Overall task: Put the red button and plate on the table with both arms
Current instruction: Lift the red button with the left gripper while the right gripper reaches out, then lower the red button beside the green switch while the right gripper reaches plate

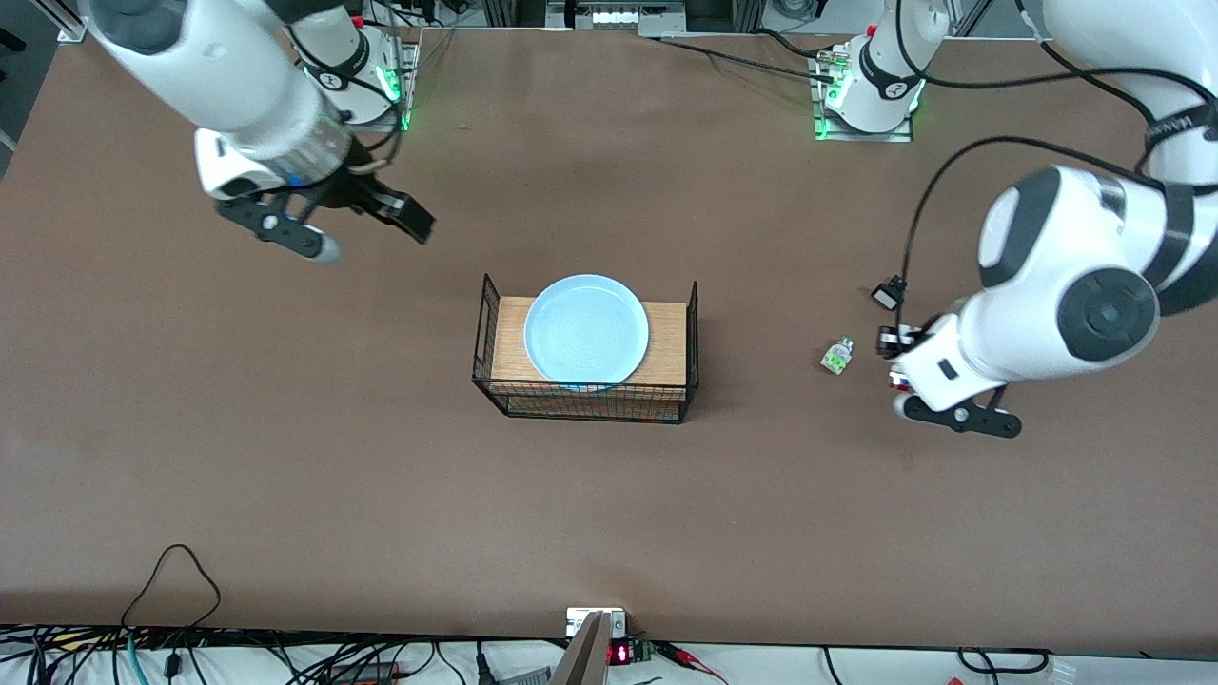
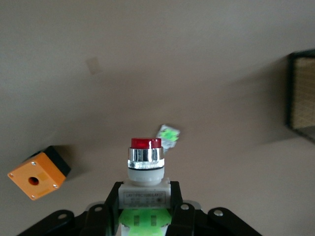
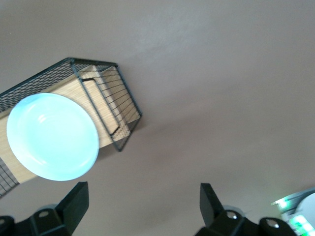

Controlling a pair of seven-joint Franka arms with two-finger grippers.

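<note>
The red button (image 2: 145, 164), with a red cap, whitish body and green end block, is held in my left gripper (image 2: 145, 199), which is shut on its body. That left gripper (image 1: 895, 365) hangs well up over the brown table (image 1: 285, 457) toward the left arm's end. The light blue plate (image 1: 586, 331) lies on the wood top of the black wire basket (image 1: 680, 381) at mid-table. It also shows in the right wrist view (image 3: 53, 136). My right gripper (image 1: 371, 236) is open and empty, up over bare table at the right arm's end (image 3: 142, 196).
A green-white part without a red cap (image 1: 837, 356) lies on the table beside the left gripper (image 2: 168, 133). An orange box with a hole (image 2: 37, 172) lies close to it. Cables run along the table edge nearest the front camera.
</note>
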